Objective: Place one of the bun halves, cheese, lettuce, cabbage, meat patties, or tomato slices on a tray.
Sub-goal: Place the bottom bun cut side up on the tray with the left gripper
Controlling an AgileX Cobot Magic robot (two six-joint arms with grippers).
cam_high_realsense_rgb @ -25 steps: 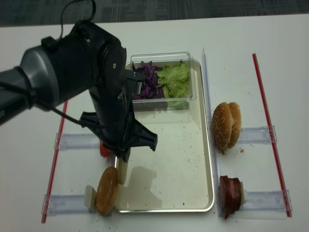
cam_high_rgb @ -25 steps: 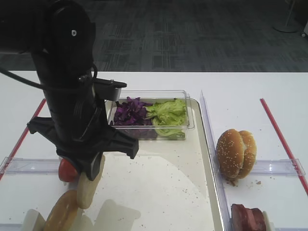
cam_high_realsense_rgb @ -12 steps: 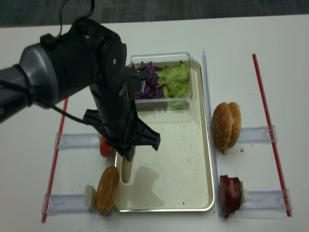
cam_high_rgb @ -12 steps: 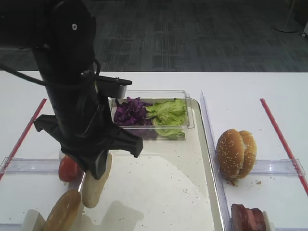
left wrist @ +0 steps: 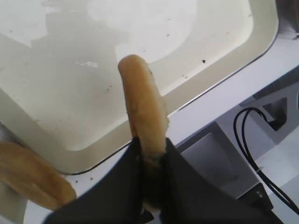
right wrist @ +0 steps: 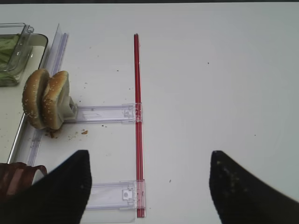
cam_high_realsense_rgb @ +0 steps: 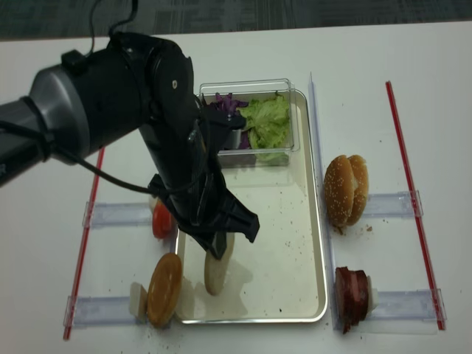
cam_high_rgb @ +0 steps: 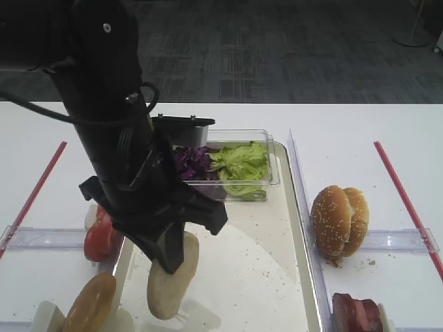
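Left fingers [left wrist: 148,154]: I've got them clenched on one edge of the bun half [cam_high_rgb: 173,277], which hangs on edge.
Bun half: over the tray [cam_high_rgb: 277,277], near its left rim, lower edge close to the floor; I can't tell if it touches.
Right fingers [right wrist: 147,186]: spread apart, nothing between them, parked over the table [right wrist: 210,70].
Risk: released while upright, I'd expect the bun to topple or roll toward the left rim and the spare bun [cam_high_rgb: 90,304] outside it.
Risk: pinching hard could dent the soft crumb.
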